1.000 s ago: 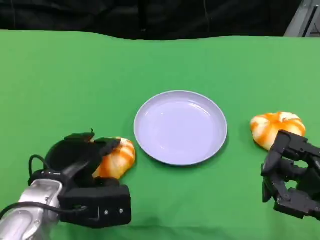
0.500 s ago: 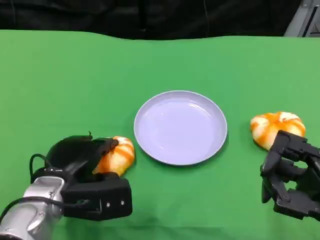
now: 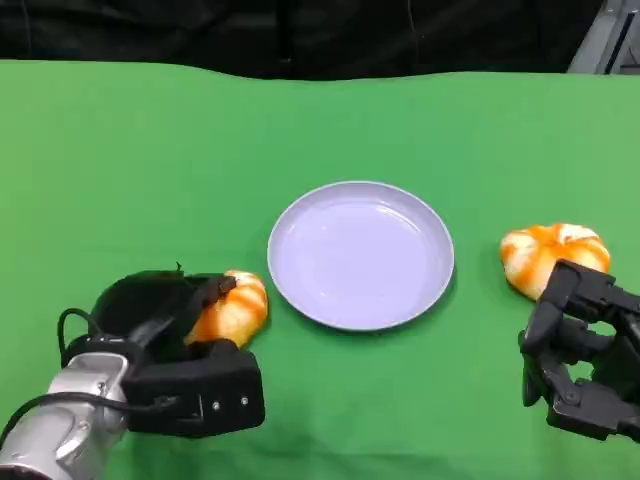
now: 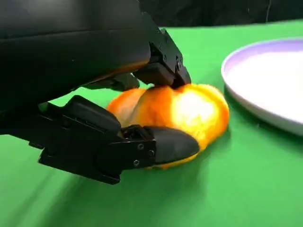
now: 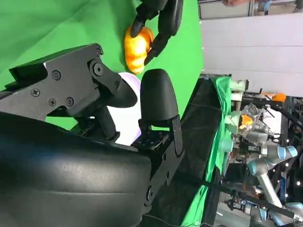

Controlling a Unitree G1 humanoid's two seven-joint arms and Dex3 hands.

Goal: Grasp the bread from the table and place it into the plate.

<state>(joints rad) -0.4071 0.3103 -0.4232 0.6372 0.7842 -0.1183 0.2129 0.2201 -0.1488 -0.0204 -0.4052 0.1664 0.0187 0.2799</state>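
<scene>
Left hand: lower left of the head view, fingers spread and starting to close around the near bread roll, one finger under its front edge and others on its top in the left wrist view; I judge this not yet a grip, with the roll resting on the cloth, not yet lifted

Table: green cloth over the whole working surface, dark backdrop behind the far edge

Plate: pale lilac, round, shallow, at the middle of the table, nothing on it; its rim lies just beside the near roll, to that roll's right and slightly farther from the robot

Right hand: lower right of the head view, holding nothing, fingers apart and curved, just short of the second bread roll and not touching it

Near bread roll: orange and cream, rounded, no marked long axis; it sits between the left hand and the plate, so the carry is a short move rightward and away from the robot, and the left hand is the nearer one for it

Second bread roll: same kind, right of the plate and well apart from its rim, touching nothing

Obstruction: none between the near roll and the plate except the raised rim, which the roll must clear
</scene>
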